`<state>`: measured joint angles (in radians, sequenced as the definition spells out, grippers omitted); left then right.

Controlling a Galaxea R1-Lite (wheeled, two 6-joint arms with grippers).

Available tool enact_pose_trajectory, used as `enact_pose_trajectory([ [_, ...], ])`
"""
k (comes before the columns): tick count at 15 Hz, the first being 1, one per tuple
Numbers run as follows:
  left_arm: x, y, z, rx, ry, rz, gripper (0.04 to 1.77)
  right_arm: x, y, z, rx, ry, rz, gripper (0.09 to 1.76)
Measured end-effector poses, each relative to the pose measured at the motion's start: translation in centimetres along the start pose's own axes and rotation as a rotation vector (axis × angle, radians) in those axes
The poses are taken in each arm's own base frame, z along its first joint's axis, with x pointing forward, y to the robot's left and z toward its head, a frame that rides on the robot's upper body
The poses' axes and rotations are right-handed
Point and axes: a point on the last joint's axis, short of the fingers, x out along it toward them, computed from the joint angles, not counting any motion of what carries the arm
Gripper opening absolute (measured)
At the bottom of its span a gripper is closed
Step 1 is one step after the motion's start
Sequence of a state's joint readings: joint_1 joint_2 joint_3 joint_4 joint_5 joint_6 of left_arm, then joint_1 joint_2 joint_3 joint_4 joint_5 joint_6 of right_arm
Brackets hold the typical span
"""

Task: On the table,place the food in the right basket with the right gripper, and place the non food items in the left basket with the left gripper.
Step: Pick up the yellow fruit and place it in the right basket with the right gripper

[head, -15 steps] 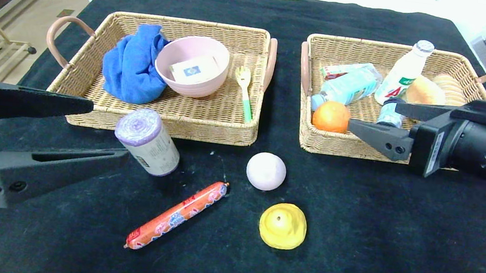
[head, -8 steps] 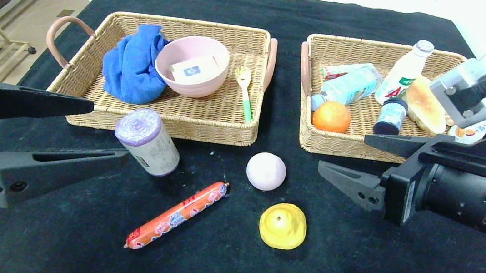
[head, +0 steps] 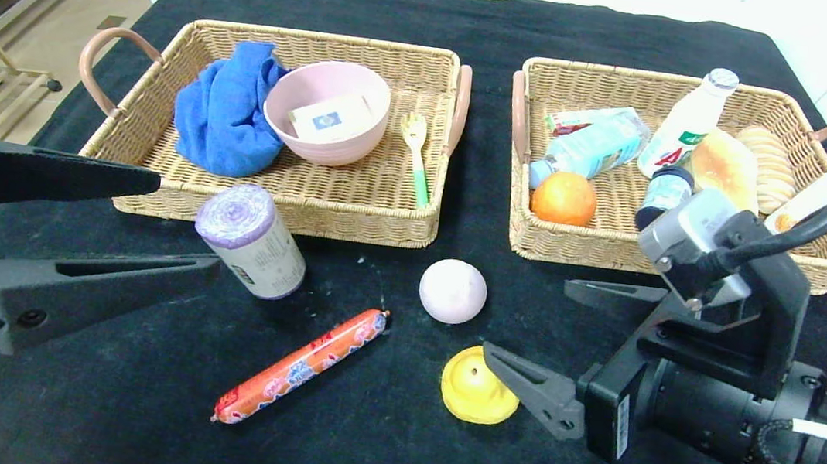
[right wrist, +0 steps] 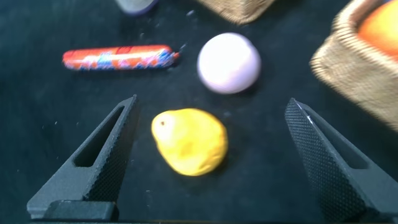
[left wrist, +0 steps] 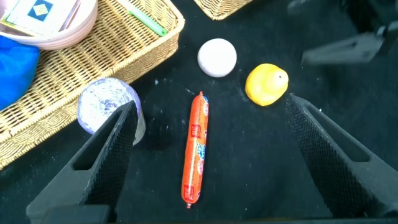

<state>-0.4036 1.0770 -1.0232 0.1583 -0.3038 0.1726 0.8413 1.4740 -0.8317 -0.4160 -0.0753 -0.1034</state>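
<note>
A yellow fruit (right wrist: 189, 142) lies between the right gripper's (right wrist: 211, 155) spread fingers (right wrist: 102, 163), nearer one finger.

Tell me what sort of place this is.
Probably a lab or test room set up for sorting: a table under black cloth, two wicker baskets of household things and food, bare flooring beside it.

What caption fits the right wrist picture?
Open right end effector hovering around the yellow fruit, purple ball and sausage beyond.
</note>
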Motion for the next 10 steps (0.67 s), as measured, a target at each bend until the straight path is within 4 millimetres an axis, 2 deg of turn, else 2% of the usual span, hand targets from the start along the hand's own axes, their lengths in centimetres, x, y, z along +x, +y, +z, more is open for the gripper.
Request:
enact_pose_trajectory([
  [3, 0.0, 0.0, 0.0, 0.0, -0.001, 0.001, 1.72, 1.0, 1.0, -1.0, -0.027, -0.017, 0.019, 1.7],
  [10, 0.0, 0.0, 0.0, 0.0, -0.001, 0.001, 1.72, 3.3, 2.0, -3.4, -0.092, 0.011, -0.014, 1.7],
])
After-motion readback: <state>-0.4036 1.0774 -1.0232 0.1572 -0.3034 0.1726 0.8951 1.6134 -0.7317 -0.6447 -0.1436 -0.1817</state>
